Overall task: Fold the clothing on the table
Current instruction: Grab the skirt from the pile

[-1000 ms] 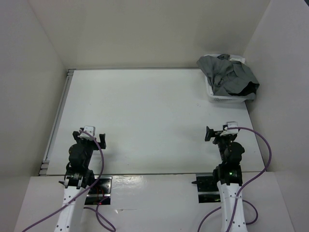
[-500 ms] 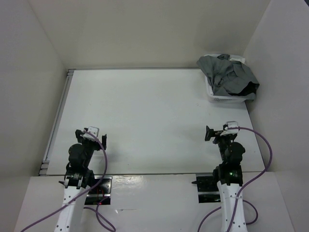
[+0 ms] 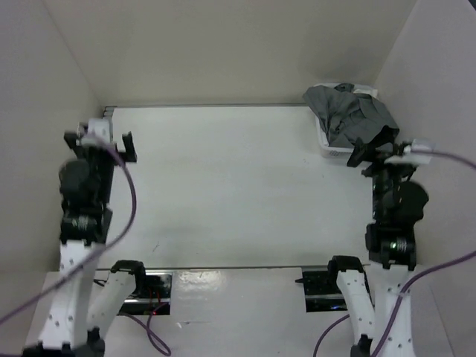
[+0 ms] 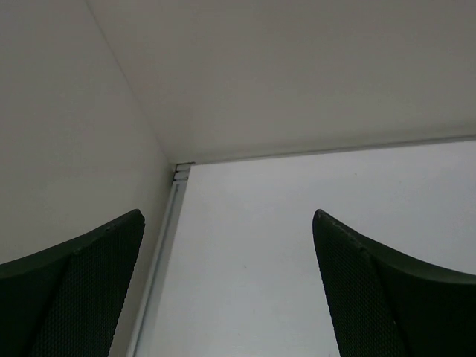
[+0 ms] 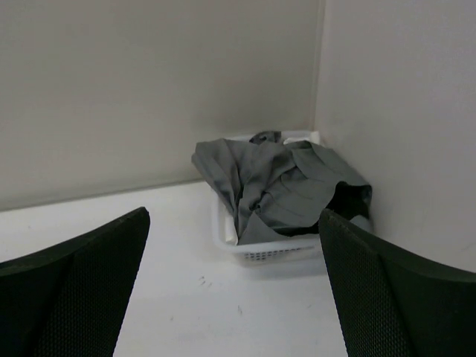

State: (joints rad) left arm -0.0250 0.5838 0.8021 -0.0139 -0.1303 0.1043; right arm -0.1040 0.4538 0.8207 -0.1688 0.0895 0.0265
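Observation:
The clothing [image 3: 343, 111], a crumpled medium-grey skirt, lies heaped in a white mesh basket [image 3: 326, 147] at the table's far right corner, spilling over the rim. In the right wrist view the clothing [image 5: 271, 184] fills the basket [image 5: 262, 250] straight ahead. My right gripper [image 3: 378, 151] hovers open high above the table, well short of the basket, right gripper [image 5: 234, 214] empty. My left gripper [image 3: 100, 143] is raised at the far left side, open and empty, and the left gripper [image 4: 227, 216] faces the back left corner of the table [image 4: 312, 223].
A black garment [image 5: 349, 202] and a bit of white cloth [image 3: 364, 91] share the basket with the skirt. A thin metal rail [image 4: 165, 236] runs along the table's left edge. White walls close in the table [image 3: 230, 186] on three sides.
Both arms have risen almost straight up from near the table's front edge. Both stay open.

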